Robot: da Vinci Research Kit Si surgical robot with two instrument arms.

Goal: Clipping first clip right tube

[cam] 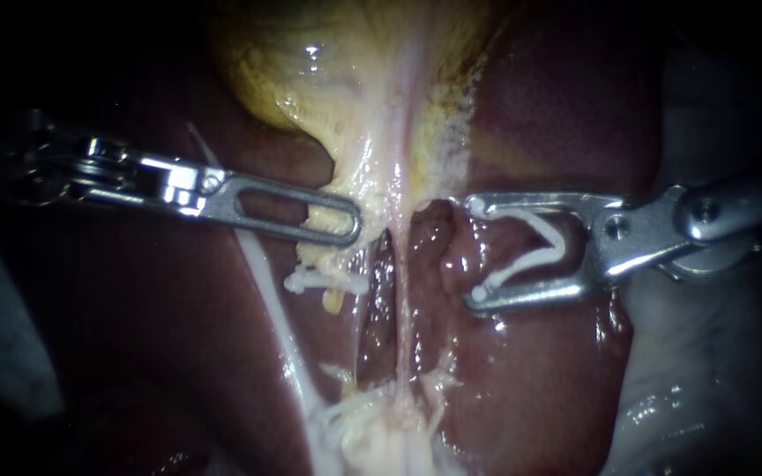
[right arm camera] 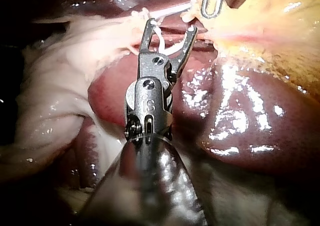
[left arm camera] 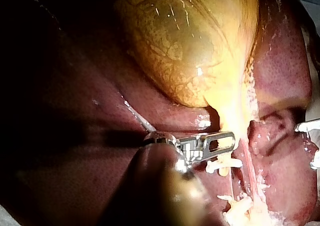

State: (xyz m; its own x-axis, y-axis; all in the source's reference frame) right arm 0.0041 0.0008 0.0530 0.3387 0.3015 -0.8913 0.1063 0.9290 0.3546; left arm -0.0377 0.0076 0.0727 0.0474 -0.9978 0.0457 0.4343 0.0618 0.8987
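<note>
1. Left instrument [cam: 350,227]: the shaft enters from the left and lies nearly level. The two jaws of its tool are pressed together, and the tip appears to pinch the edge of the pale tissue [cam: 359,189] that hangs below the gallbladder [cam: 310,79], holding it toward the left.

2. Seated clip [cam: 324,280]: a white clip lies just under the left tool. The structure it closes on cannot be made out.

3. Right tube [cam: 403,326]: judged to be the thin pale-pink strand at mid-view. Its long axis runs straight down from the gallbladder's neck to the frayed white tissue below. Dark liver [cam: 531,379] lies on both sides of it. No clip shows on it.

4. Right instrument [cam: 478,251]: the shaft enters from the right. The jaws of its tool are spread wide, each holding one end of the loaded clip [cam: 559,249], which is open in a V.

5. Governing relation: the tool's mouth faces left, toward the right tube, and lies crosswise to the tube's long axis. The jaw tips are near the tube but not around it; a bulge of liver stands between them. In the right wrist view the tube lies ahead of the open tool [right arm camera: 170,26].

6. Judgement: the coming move is a leftward advance until the tube lies between the clip's legs.
</note>
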